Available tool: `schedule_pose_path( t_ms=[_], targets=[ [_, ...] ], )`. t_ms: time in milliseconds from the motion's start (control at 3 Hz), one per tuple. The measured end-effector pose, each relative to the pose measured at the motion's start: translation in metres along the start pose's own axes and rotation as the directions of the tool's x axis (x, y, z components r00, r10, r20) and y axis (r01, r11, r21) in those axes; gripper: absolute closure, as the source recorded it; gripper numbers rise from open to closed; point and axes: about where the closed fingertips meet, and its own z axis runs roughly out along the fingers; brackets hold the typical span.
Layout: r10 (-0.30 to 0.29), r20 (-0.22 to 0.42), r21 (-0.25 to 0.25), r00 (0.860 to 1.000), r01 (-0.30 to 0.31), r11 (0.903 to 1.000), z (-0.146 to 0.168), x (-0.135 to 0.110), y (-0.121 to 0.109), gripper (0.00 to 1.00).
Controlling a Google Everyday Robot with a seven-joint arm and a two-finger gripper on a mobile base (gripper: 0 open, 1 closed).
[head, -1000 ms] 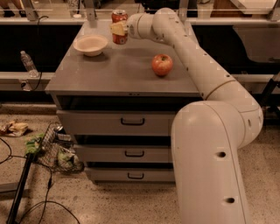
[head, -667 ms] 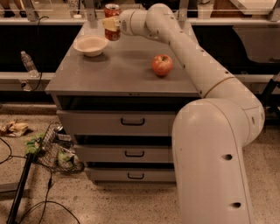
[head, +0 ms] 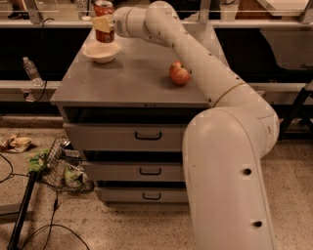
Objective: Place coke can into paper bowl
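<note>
The red coke can (head: pixel 103 10) is held upright in my gripper (head: pixel 103 24), which is shut on it at the far left of the grey cabinet top. The can hangs directly over the off-white paper bowl (head: pixel 101 51), its bottom just above the bowl's rim. The bowl sits on the cabinet's far left corner. My arm reaches in from the right across the cabinet top.
A red apple (head: pixel 179 73) lies on the cabinet top (head: pixel 132 78) right of centre. Drawers are below. A water bottle (head: pixel 31 71) stands on a ledge to the left. Wire basket, cables and litter lie on the floor at left.
My gripper has carried the can leftward and slightly up, from right of the bowl to directly over it. Bowl and apple have not moved.
</note>
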Motion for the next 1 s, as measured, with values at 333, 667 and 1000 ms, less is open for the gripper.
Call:
schedule_pose_path(
  t_ms=[333,667,1000],
  targets=[
    [-0.028,0.009,-0.041,1.0,0.029,0.9987,0.022,0.001,0.018,1.0],
    [-0.064,-0.001,-0.059,0.998,0.064,0.9962,0.037,0.012,0.023,1.0],
    [-0.101,-0.038,-0.06,0.994,0.099,0.9933,0.043,0.033,0.02,1.0]
  ],
)
